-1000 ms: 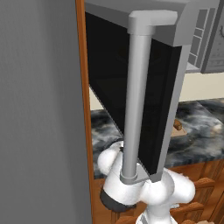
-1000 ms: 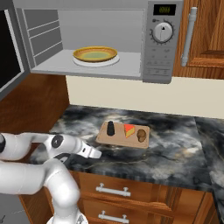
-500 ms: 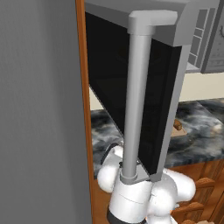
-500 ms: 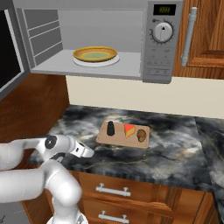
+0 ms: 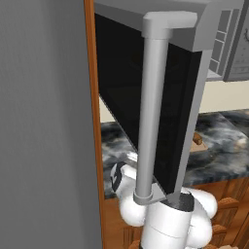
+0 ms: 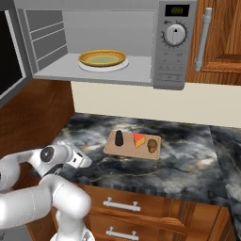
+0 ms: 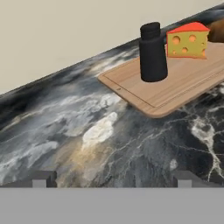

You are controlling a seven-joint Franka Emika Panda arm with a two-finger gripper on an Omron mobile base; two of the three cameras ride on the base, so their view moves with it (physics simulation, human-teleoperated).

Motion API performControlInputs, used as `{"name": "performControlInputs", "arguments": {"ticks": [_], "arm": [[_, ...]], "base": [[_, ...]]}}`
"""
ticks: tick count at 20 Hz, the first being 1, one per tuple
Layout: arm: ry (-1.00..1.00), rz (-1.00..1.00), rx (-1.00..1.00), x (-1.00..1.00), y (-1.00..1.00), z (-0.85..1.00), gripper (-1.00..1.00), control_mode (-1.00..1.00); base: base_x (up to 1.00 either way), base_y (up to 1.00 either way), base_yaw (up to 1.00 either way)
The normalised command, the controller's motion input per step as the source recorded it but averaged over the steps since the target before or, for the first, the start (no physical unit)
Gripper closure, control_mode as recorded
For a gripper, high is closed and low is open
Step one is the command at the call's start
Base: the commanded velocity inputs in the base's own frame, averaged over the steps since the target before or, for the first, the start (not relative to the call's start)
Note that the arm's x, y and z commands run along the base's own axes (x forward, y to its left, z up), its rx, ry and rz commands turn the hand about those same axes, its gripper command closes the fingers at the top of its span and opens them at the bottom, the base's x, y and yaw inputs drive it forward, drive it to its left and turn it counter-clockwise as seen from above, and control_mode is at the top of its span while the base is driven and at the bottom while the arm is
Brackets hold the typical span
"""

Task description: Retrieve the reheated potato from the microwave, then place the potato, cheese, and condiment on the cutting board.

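Right base view had potato [image 6: 152,144], cheese [image 6: 139,140] and condiment [image 6: 119,138] all sitting on the board [image 6: 132,147], so placement looked done. Gripper [image 7: 112,178] hung low over the tabletop [image 6: 141,167], spread wide, empty. Microwave [image 6: 108,42] door open.

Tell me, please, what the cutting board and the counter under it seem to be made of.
The cutting board looks like light tan wood with a matte finish: fine grain lines and a shallow groove near its edge show. The counter looks like polished dark marble or similar stone, judging by its white and tan veining; being rendered, this stays a guess.
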Motion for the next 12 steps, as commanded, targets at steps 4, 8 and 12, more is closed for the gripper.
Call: {"name": "performControlInputs", "arguments": {"ticks": [4,8,12], "arm": [[0.19,0.02,0.13,-0.16,-0.06,0.63,-1.00,-1.00],[0.26,0.00,0.09,-0.07,-0.06,0.62,-1.00,-1.00],[0.35,0.00,0.05,0.00,-0.07,0.65,-1.00,-1.00]], "base": [[0.00,0.00,0.00],[0.00,0.00,0.00],[0.00,0.00,0.00]]}}
